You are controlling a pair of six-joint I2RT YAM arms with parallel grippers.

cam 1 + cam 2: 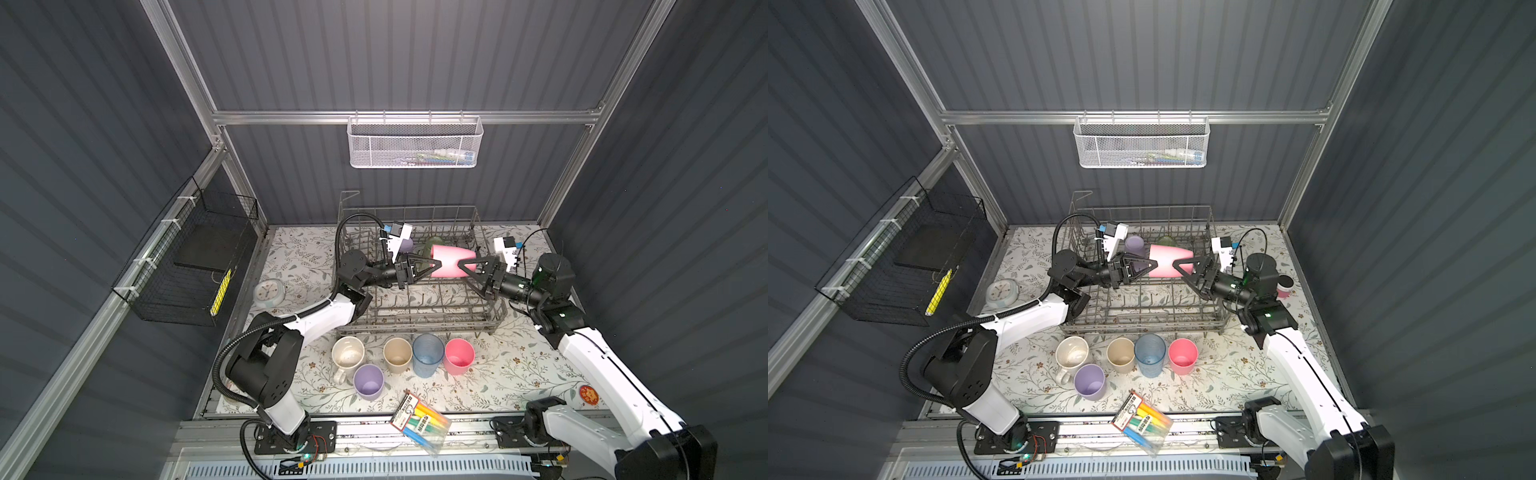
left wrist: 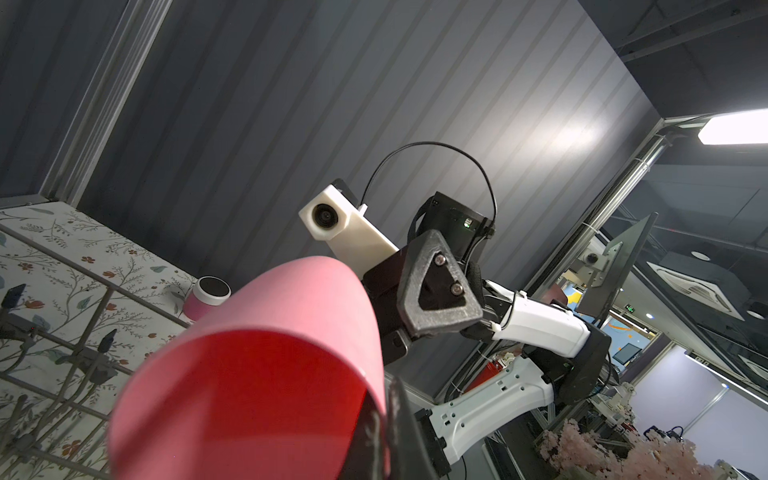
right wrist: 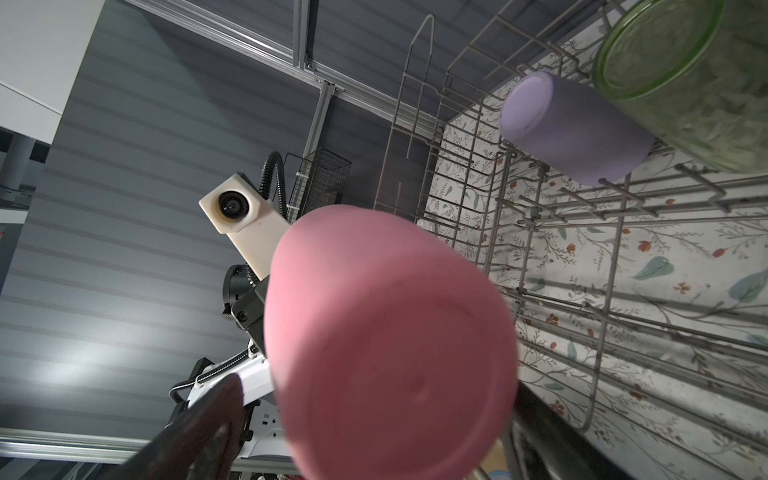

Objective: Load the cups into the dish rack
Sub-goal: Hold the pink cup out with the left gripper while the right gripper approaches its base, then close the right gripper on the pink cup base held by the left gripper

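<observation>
1. Left hand (image 1: 434, 263), in both top views, is pinched thin on the mouth rim of the pink cup (image 1: 449, 261), which lies level in the air over the dish rack (image 1: 419, 318). Right hand (image 1: 464, 272) meets the cup's base end, its jaws spread wide. A lilac cup (image 1: 406, 245) and the green tumbler (image 1: 434, 242) sit in the rack's far row. On the bench (image 1: 519, 365) before the rack stand the cream mug (image 1: 348, 353), beige cup (image 1: 397, 353), blue cup (image 1: 428, 353), second pink cup (image 1: 459, 355) and second lilac cup (image 1: 368, 381).
2. Left wrist view: only here does the open mouth of the pink cup show, red inside, with one left finger (image 2: 390, 428) at its rim wall. One right finger (image 2: 436, 291) stands beyond, beside the cup.
3. Right wrist view: only here does the cup's flat base show, blurred, with a dark finger (image 3: 199, 436) on each side. Whether they press the cup I cannot tell. The lilac cup and tumbler rest upside down on the tines.
</observation>
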